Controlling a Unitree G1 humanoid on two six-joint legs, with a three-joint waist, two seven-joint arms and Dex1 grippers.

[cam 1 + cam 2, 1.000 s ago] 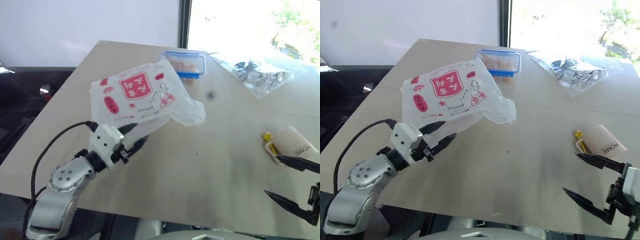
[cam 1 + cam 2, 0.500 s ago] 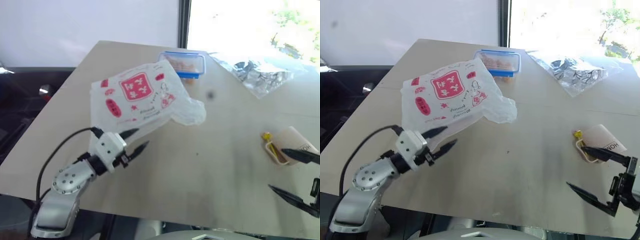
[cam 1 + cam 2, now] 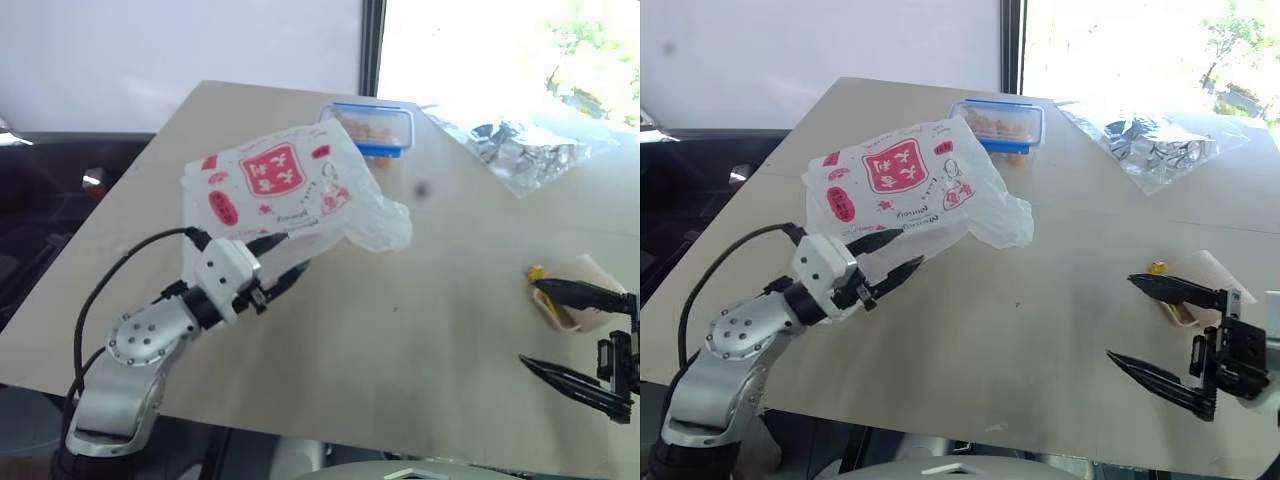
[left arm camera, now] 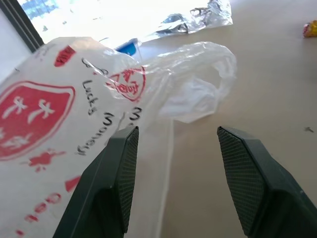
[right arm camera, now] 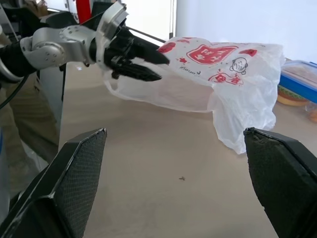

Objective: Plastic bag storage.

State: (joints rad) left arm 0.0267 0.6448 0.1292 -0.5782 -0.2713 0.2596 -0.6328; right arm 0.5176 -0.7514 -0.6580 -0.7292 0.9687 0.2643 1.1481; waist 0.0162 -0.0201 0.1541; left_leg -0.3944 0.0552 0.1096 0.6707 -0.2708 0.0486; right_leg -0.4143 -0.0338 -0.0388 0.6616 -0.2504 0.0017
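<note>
My left hand (image 3: pixel 888 268), fingers apart, reaches toward the plastic bag (image 3: pixel 902 190) on the tabletop (image 3: pixel 1040 300); my right hand (image 3: pixel 1155 328) gapes empty; next, pinch the bag's edge.

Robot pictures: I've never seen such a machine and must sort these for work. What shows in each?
It is a two-armed humanoid robot. The two wide pictures come from cameras in its head, looking down over a beige table. The other two come from cameras on its wrists, looking along the black fingers. On the table lie a printed white plastic bag, a blue-rimmed food box, crinkled clear wrap and a small beige mug. The left pincer has its fingers apart at the bag's near edge, not closed on it. The right pincer stands wide open near the mug, holding nothing.
</note>
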